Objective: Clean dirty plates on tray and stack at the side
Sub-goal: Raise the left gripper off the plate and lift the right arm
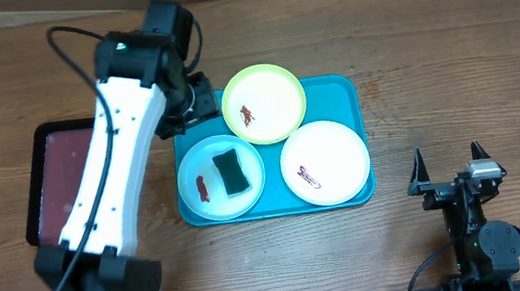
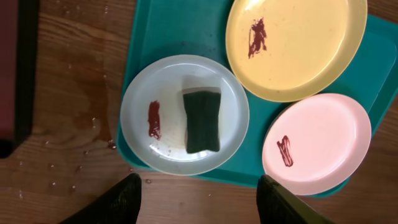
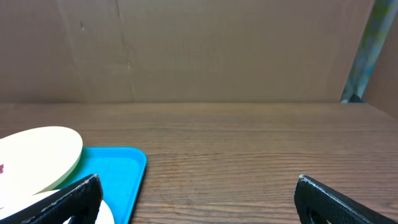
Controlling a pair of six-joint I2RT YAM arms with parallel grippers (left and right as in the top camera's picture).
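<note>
Left gripper (image 2: 199,180), partly open and empty, hangs above the tray (image 2: 180,25) bearing three smeared plates (image 2: 305,56). It should drop squarely astride the sponge (image 2: 203,120) on the light blue plate (image 2: 149,81). Right gripper (image 1: 447,157) rests agape, empty, beside the tray.

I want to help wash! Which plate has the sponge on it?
The light blue plate, nearest the maroon tray. A dark green sponge lies on it beside its red smear; the yellow-green plate and white plate carry only smears.

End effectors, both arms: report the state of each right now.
Left end effector: partly open, holding nothing.
Right end effector: open, holding nothing.
</note>
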